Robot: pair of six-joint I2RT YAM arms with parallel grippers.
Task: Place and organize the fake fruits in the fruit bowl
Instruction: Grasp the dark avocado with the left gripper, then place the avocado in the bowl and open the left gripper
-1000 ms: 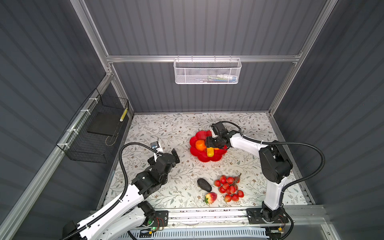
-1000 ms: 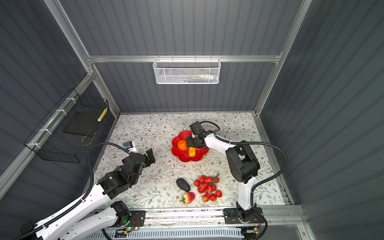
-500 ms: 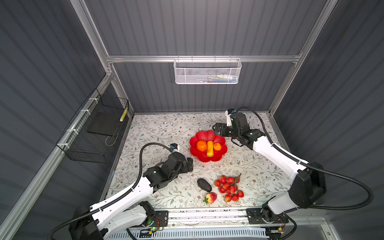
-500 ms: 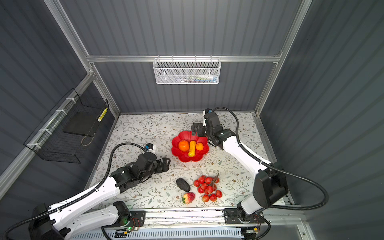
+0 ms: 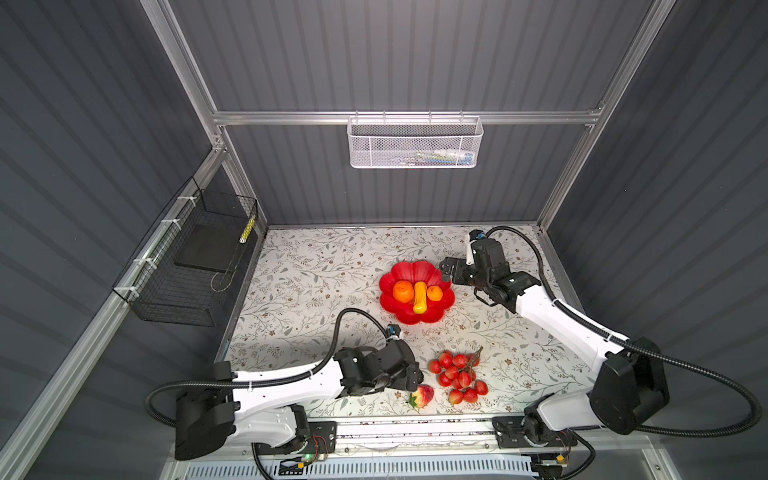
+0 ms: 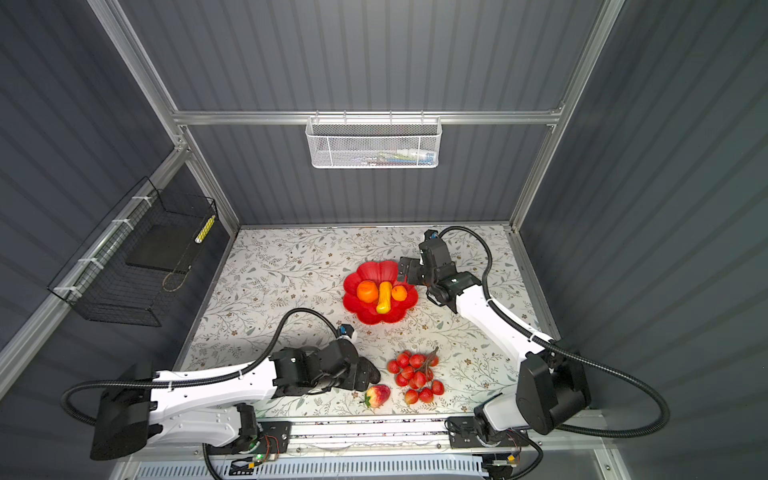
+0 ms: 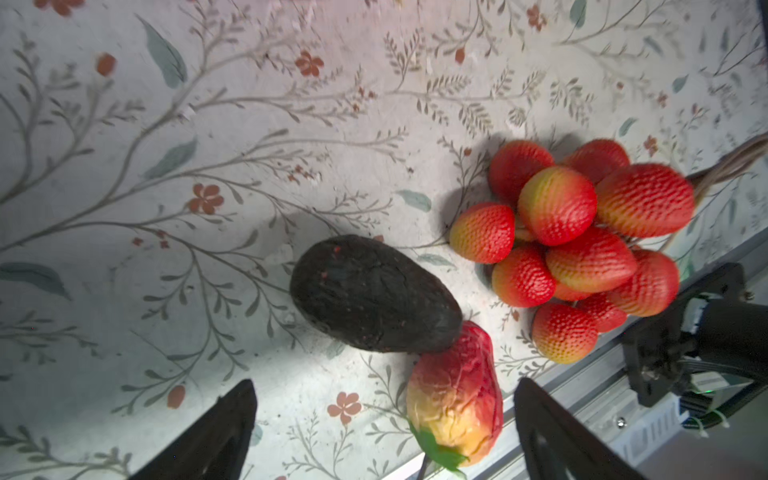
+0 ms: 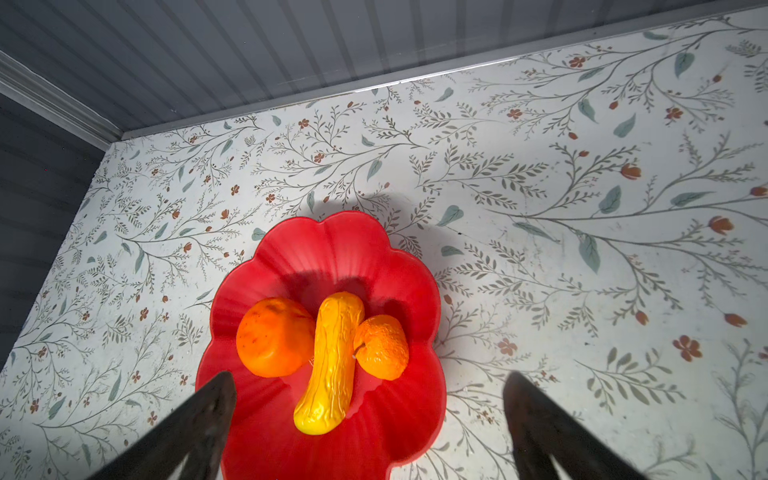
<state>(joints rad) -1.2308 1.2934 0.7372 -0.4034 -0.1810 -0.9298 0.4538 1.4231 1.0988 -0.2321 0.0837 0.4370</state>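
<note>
Bowl (image 5: 415,272): red, flower-shaped, set on the floral counter (image 5: 311,282) near the centre in both top views; it contains a large orange (image 5: 402,291), a small orange (image 5: 434,293) and a yellow curved fruit (image 5: 420,297) lying between them and touching both; right hand (image 8: 370,374): fingers spread wide, holding nothing, positioned just beside the bowl's right rim and aimed at it; left hand (image 7: 385,380): fingers spread wide, holding nothing, positioned low over the avocado (image 7: 374,295) near the counter's front edge; the avocado lies against the strawberry (image 7: 455,399); the berry bunch (image 7: 573,245) lies just beside both; all three rest on the counter, well apart from the bowl.
</note>
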